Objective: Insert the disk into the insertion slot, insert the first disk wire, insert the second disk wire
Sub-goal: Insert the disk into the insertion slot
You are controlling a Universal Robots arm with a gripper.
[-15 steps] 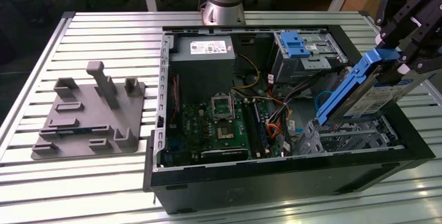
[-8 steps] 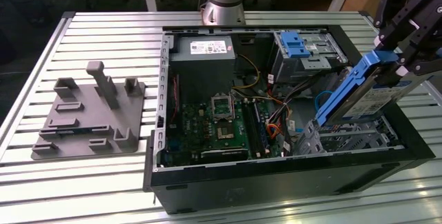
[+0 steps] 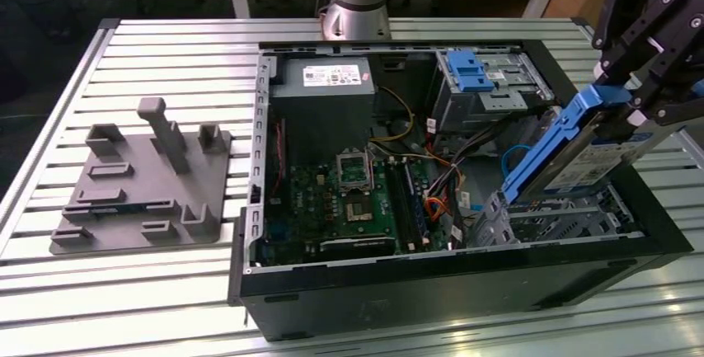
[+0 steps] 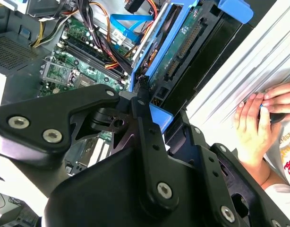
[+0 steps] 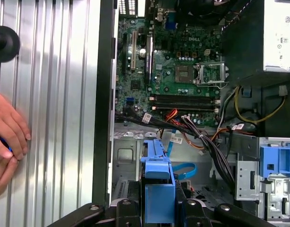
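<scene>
My gripper point(image 3: 631, 100) is shut on the disk point(image 3: 581, 152), a silver drive in a bright blue carrier, at the exterior view's right. The disk hangs steeply tilted, with its lower end at the mouth of the insertion slot point(image 3: 566, 218), a perforated silver cage in the open computer case. In the first wrist view the blue carrier point(image 5: 157, 187) sits between my fingers point(image 5: 123, 210) above the cage floor point(image 5: 126, 151). The second disk wire point(image 5: 183, 170), a flat blue cable, lies loose inside the case beside the cage, also visible in the second wrist view point(image 4: 122, 21). I cannot tell which cable is the first disk wire.
A taller metal bay with a blue latch point(image 3: 476, 72) stands behind the cage. Dark, orange and red wires point(image 5: 201, 137) cross between motherboard point(image 3: 352, 200) and cage. A grey fixture plate point(image 3: 132, 200) lies on the slatted table. A person's hand point(image 5: 8, 135) rests on the table beside the case.
</scene>
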